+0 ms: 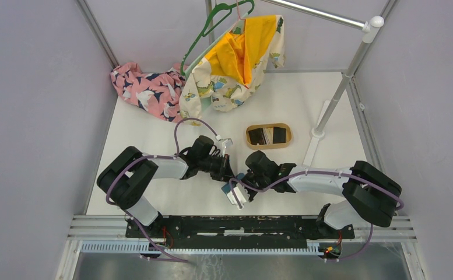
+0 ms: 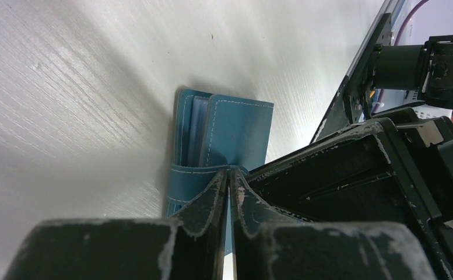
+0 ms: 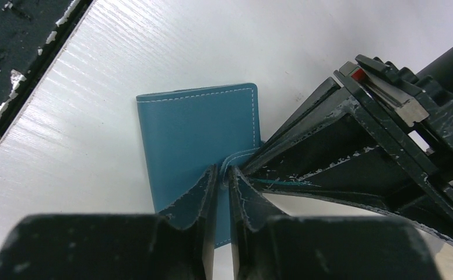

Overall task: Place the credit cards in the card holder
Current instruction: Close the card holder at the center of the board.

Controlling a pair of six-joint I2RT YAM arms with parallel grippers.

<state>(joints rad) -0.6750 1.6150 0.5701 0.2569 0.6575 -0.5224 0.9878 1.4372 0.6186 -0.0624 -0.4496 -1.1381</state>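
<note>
Meeting low near the front edge of the white desk (image 1: pixel 305 99), the left claw (image 2: pixel 229 178) and the right claw (image 3: pixel 223 175) are each pinched tight on the teal card holder (image 3: pixel 195 134). Both grip it at the small strap on one side, while the folded wallet lies down against the desk between the two arms. The credit cards (image 1: pixel 264 136), dark and pale, sit in an oval wooden tray (image 1: pixel 269 125) farther back, well apart from the holder and just beside the foot of a white rail stand (image 1: pixel 317 133).
</note>
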